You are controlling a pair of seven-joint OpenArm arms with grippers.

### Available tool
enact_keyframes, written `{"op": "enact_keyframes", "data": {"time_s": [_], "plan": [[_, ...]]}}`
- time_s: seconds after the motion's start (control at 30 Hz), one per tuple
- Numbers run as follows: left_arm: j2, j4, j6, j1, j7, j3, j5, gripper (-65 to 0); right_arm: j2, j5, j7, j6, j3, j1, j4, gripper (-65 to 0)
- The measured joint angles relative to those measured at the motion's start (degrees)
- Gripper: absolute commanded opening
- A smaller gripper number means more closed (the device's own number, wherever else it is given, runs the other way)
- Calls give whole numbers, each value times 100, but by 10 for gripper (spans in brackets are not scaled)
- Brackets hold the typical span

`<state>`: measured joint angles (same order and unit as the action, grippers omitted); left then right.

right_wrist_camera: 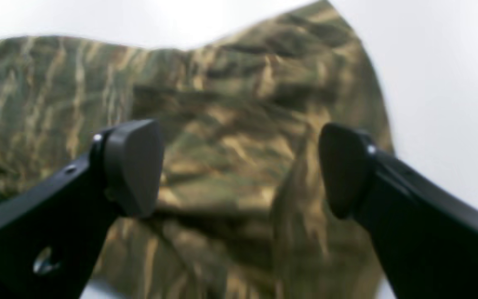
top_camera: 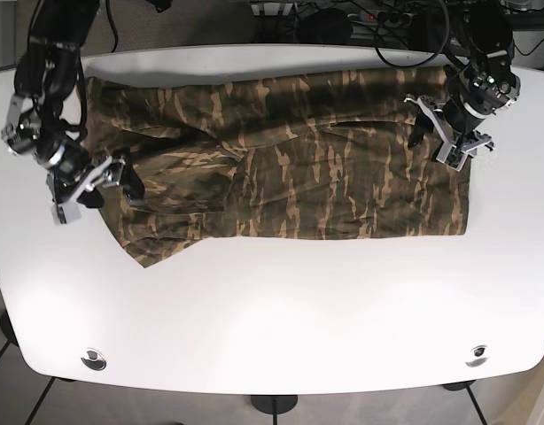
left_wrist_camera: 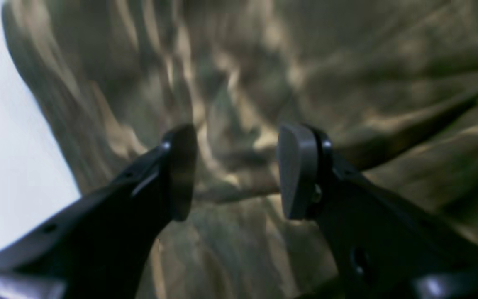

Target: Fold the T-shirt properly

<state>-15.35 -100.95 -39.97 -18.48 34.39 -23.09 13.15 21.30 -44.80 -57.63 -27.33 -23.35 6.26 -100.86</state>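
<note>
T-shirt (top_camera: 290, 173): camouflage cloth in greens and tans, spread flat and lengthwise across the far half of the white table (top_camera: 272, 310); wrinkled, with one sleeve reaching toward the near-left in the base view; its far edge runs close to the table's far rim

Left gripper (left_wrist_camera: 235, 170): jaws apart, nothing between them; it hangs over the shirt's end at the base view's right (top_camera: 445, 128); the left wrist view shows blurred creased fabric filling the space under the pads, with a strip of table at the picture's left edge

Right gripper (right_wrist_camera: 239, 166): jaws spread wide, holding nothing; it sits at the sleeve end of the shirt on the base view's left (top_camera: 99, 181); the fingertips are clear above the cloth; the right wrist view shows a fold of fabric below the gap and white table beyond

Table: white, rounded corners; near half bare apart from two small round fittings (top_camera: 94, 359) near the front corners

Cables (top_camera: 378, 18): dark, bundled beyond the table's far edge
</note>
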Motion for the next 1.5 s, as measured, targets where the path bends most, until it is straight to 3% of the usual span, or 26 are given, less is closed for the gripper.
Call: {"op": "enact_keyframes", "data": {"time_s": [0.17,0.23,0.37,0.43,0.73,0.83,0.87,0.9,1.0,1.1,1.13,1.27,1.3,1.37,1.43,1.5], "plan": [[17,-627,-2,-588,26,-61,-17,-351,-22,-17,-2,295,-872,1596,-793,-90],[160,-721,-39,-780,28,-354,55,-353,-46,-20,2,293,-1045,2002,-925,-98],[820,-719,7,-911,48,-1486,173,-353,-66,-15,4,280,-1176,2527,-920,-203],[1113,-713,2,-896,52,-1814,149,-353,-101,-15,44,280,-1207,2592,-721,-219],[1217,-66,4,-920,48,-2131,127,-351,-136,2,66,245,-1189,2581,170,-227],[1279,197,4,-994,33,-2140,144,-351,-190,509,59,225,-1189,2485,258,-236],[1303,240,4,-999,-4,-2162,140,-351,-245,643,83,188,-1191,2426,269,-270],[1296,249,4,-994,20,-2212,146,-351,-356,857,181,184,-1189,2376,267,-349],[1285,372,4,-990,-81,-2260,164,-356,-476,1231,146,-221,-1191,2295,269,-518],[1255,509,2,-988,-192,-2264,138,-357,-592,1497,201,-310,-1191,2212,264,-574],[1172,643,-61,-955,-348,-2271,-42,-361,-629,1550,216,-317,-1207,2214,260,-628],[938,1141,-57,-518,-522,-2330,-575,-476,-623,1545,186,-343,-1207,2218,229,-628],[831,1244,-59,-455,-514,-2304,-647,-488,-627,1541,188,-385,-1202,2225,227,-628],[603,1419,-103,-411,-472,-2267,-551,-485,-623,1582,24,-697,-1200,2271,125,-625],[468,1451,-105,-487,-479,-2267,-511,-485,-643,1589,-262,-872,-1189,2369,-63,-625],[400,1451,-103,-496,-396,-2267,-498,-485,-651,1589,-608,-872,-1189,2409,-273,-625]]}}
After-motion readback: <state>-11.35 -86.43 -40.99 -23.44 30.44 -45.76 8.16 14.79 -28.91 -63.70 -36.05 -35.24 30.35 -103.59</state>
